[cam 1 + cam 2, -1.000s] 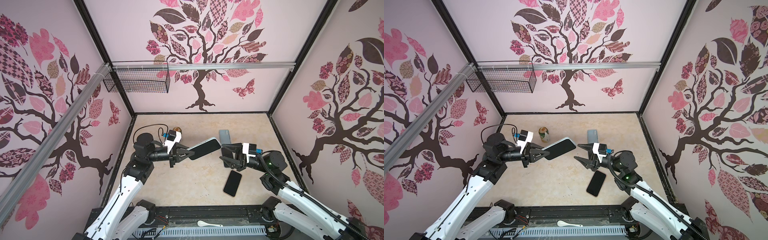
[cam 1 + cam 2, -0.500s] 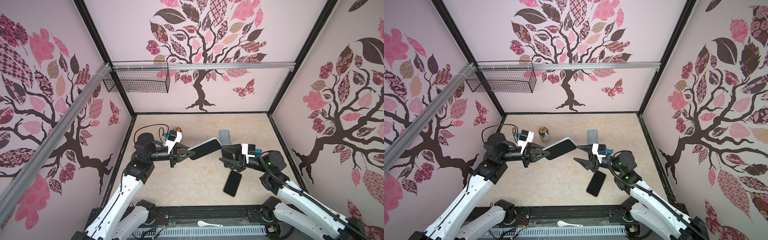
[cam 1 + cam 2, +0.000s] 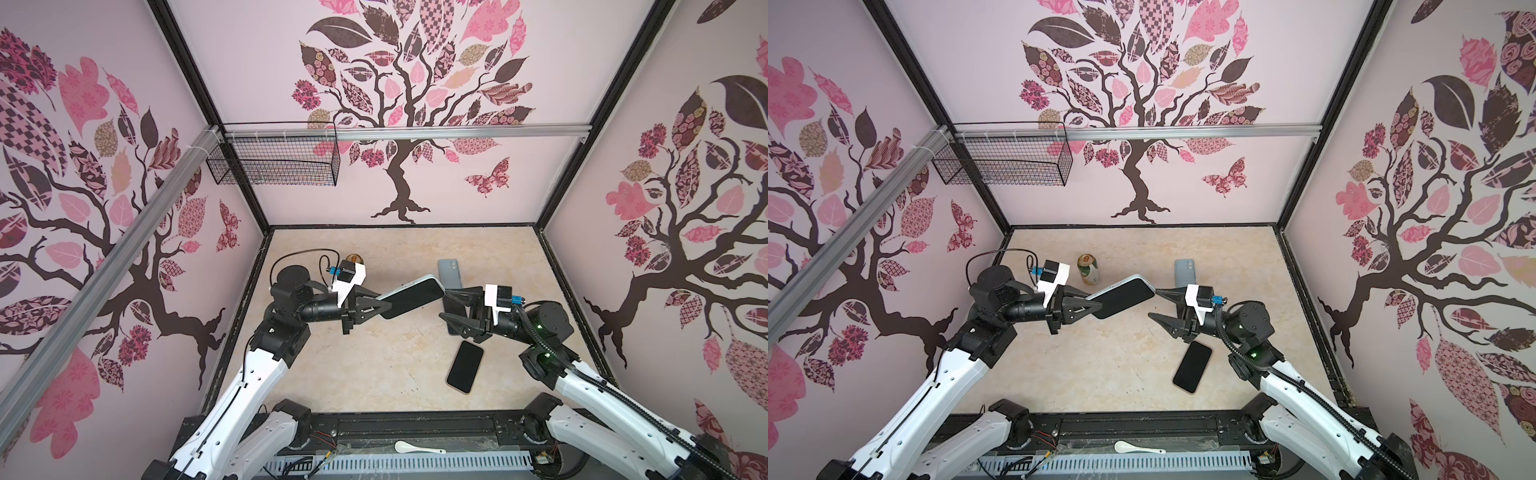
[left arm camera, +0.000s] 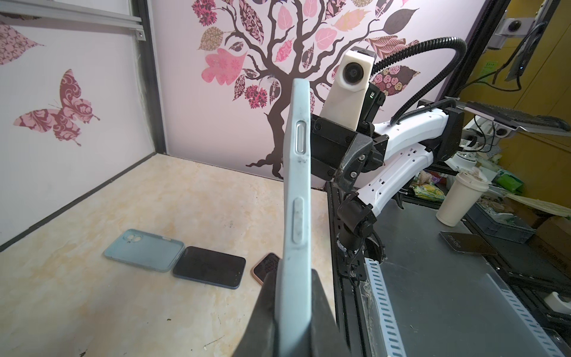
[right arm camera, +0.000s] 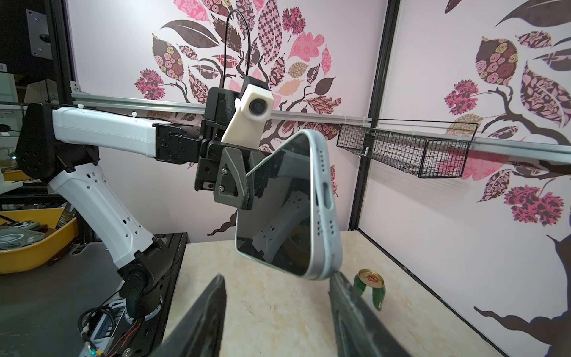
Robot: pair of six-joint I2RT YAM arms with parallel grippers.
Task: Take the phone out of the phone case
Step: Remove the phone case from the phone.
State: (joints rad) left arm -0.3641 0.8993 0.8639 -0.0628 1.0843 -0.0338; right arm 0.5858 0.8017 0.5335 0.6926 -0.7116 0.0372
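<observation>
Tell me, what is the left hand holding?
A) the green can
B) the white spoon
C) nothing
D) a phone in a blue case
D: the left hand is shut on the phone, which sits in its blue case, held up in the air.
</observation>
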